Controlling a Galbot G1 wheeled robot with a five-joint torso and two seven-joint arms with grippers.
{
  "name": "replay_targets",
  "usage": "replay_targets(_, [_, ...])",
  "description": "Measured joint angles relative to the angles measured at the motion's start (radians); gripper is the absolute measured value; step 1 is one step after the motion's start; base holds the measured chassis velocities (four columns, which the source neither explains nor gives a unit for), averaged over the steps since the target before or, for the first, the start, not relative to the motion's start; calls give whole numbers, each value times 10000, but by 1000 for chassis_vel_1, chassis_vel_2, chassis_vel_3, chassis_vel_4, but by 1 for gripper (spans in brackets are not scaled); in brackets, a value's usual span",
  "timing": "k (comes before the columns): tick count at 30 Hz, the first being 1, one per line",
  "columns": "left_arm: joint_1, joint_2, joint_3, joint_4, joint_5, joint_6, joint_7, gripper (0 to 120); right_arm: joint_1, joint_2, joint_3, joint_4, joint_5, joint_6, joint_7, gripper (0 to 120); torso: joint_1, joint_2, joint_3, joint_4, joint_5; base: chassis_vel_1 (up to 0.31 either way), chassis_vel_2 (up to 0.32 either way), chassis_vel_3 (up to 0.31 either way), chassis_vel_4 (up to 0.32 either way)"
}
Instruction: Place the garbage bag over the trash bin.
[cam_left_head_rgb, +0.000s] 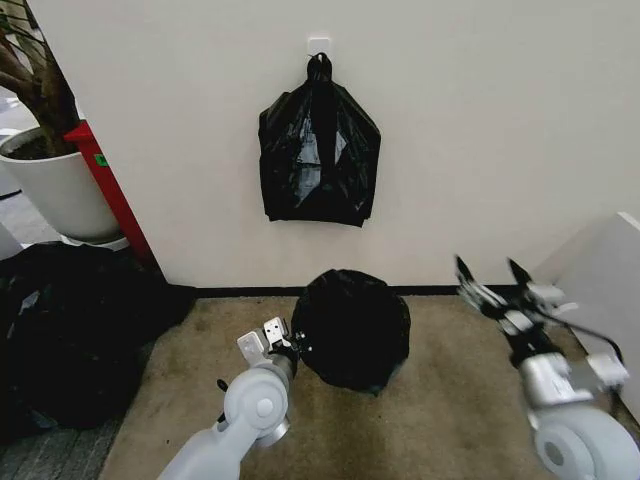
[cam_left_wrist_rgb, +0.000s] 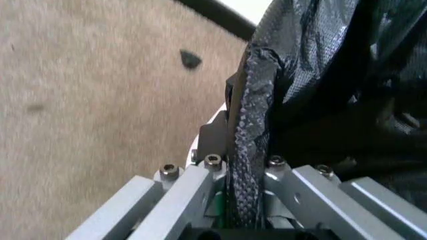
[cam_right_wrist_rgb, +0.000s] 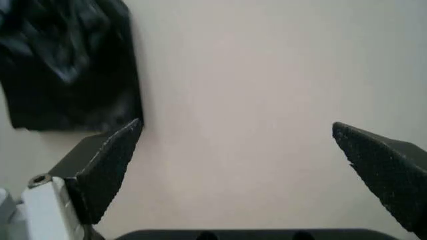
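Black plastic covers the bin (cam_left_head_rgb: 350, 330) completely: the bag (cam_left_head_rgb: 352, 315) is draped over it on the brown carpet (cam_left_head_rgb: 440, 400), at 12 o'clock from me and close to the wall. Only a sliver of white beside the film in my left wrist view hints at the bin underneath.

My left tool (cam_left_head_rgb: 283, 340) sits at the bag's 9 o'clock edge, clenched on a fold of the film, with the plastic pinched between its fingers (cam_left_wrist_rgb: 250, 150). My right tool (cam_left_head_rgb: 492, 275) hangs at 2 o'clock, well apart from the bag, released with its fingers (cam_right_wrist_rgb: 107, 160) spread wide toward the bare wall.

I judge this the late fitting step: the bag is on, and the hem is being tugged down. Next I would need to let go cleanly on the left without dragging the film back off, keeping the pull gentle so the thin plastic doesn't tear or tip the bin.
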Motion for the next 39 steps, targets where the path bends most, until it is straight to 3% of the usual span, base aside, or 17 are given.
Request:
replay_targets(9, [-326, -231, 643, 441, 293, 348, -725, 1, -639, 916, -326, -218, -350, 513, 100, 100, 0, 0, 0, 3, 0, 0, 0, 0, 0])
replay_targets(33, [-76, -282, 787, 809, 1184, 889, -423, 1, -767, 1113, -613, -96, -288, 372, 715, 100, 0, -1, 0, 4, 1, 0, 0, 0, 0])
replay_targets(39, [-57, -205, 769, 671, 1249, 885, -261, 25, -792, 1192, -633, -55, -140, 292, 866, 100, 0, -2, 2, 2, 0, 0, 0, 0, 0])
